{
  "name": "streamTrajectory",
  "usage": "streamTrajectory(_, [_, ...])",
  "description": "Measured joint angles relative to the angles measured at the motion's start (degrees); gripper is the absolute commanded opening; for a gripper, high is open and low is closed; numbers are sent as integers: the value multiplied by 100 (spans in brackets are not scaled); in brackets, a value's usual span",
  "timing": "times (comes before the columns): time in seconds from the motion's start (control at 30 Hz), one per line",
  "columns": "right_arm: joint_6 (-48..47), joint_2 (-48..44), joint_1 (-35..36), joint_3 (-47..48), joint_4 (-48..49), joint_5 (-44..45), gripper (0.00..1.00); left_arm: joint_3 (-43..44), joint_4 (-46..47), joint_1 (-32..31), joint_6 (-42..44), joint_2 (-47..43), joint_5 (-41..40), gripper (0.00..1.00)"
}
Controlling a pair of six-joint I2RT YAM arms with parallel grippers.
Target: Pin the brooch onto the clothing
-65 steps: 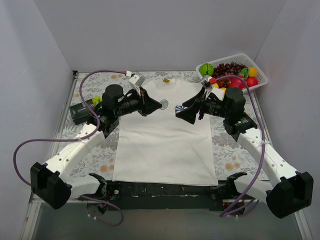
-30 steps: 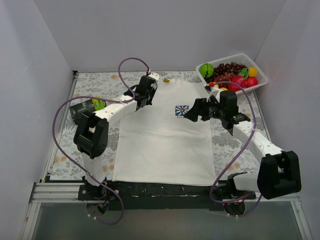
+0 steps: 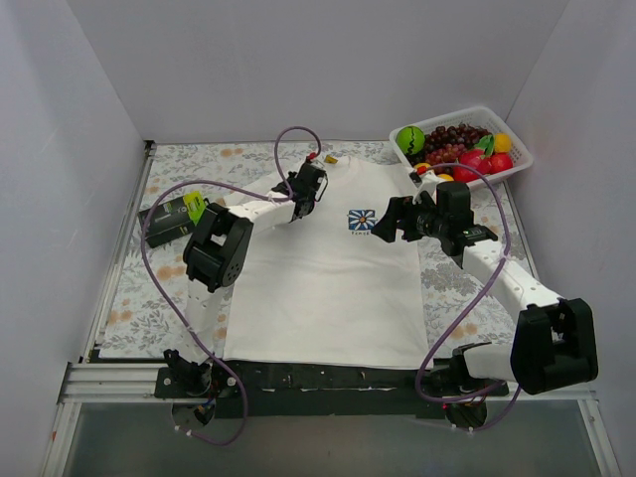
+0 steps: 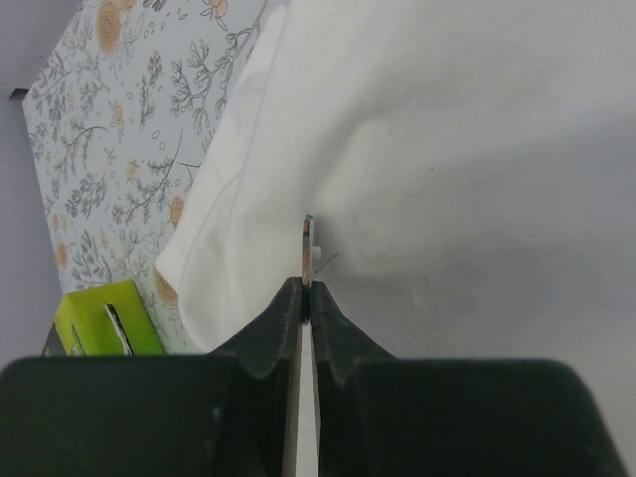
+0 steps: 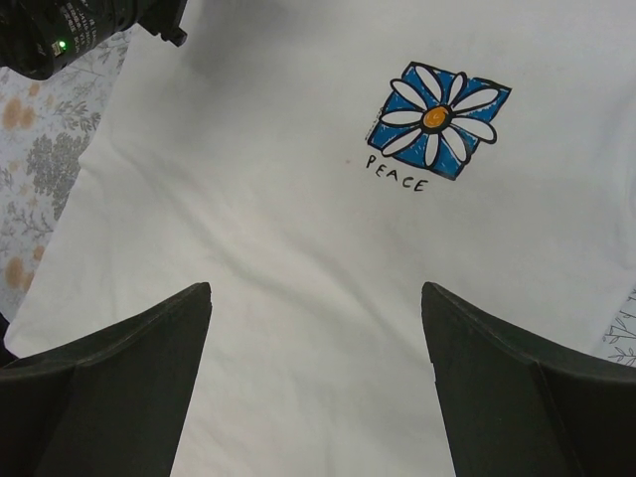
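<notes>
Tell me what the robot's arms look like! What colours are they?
The left arm and the right arm are both made of smooth white tubes joined by chunky black blocks. Each one trails a long purple cable that loops through the air. The left gripper and the right gripper are black, with wedge-shaped fingers.

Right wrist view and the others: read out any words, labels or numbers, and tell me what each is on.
"PEACE": on the T-shirt, under the blue flower print.
Green box: print too small to read.
Yellow neck tag: too small to read.
</notes>
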Motion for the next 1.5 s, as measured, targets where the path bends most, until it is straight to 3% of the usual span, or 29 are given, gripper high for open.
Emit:
streamTrajectory(0.47, [2, 85, -4, -15, -35, -2, 92, 74, 304, -479, 149, 568, -866, 0])
streamTrajectory(0.67, [7, 85, -4, -15, -33, -7, 92, 149, 275, -573, 35, 568, -839, 0])
streamTrajectory(1.23, [44, 210, -4, -85, -9, -201, 90, 431, -144, -566, -1237, 203, 531, 0])
streamTrajectory(1.5, [83, 330, -7, -85, 66, -310, 88, 332, -184, -341, -1906, -385, 1287, 0])
